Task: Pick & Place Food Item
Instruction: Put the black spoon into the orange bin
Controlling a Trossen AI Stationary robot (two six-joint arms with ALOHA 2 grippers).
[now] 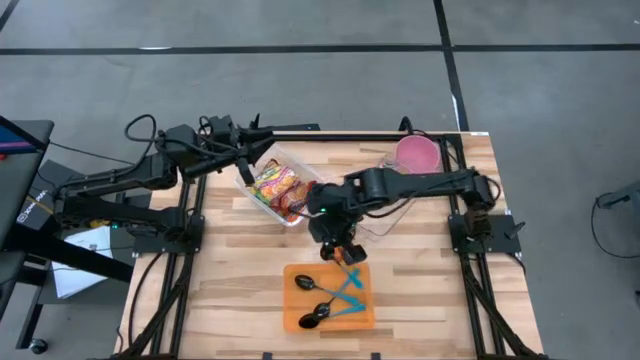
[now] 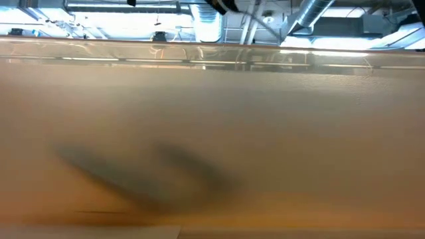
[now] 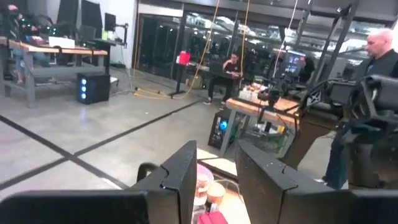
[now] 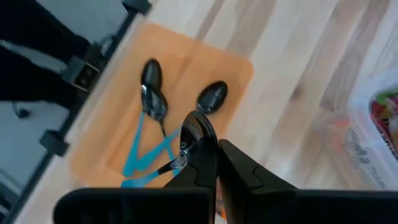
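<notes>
Right end effector (image 4: pixel 210 155) holds a spoon (image 4: pixel 193 134) above the orange tray (image 1: pixel 292 318).
Its jaws are shut on the handle. The left end effector (image 1: pixel 243 172) is part open, high above the food tub (image 1: pixel 296 160) on the tabletop (image 1: pixel 230 270).

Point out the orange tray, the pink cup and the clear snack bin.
Orange tray (image 1: pixel 295 318), high view, bare left part of its floor.
Pink cup (image 1: pixel 417 153), high view, middle of its opening.
Snack bin (image 1: pixel 292 158), high view, its clear far rim.
</notes>
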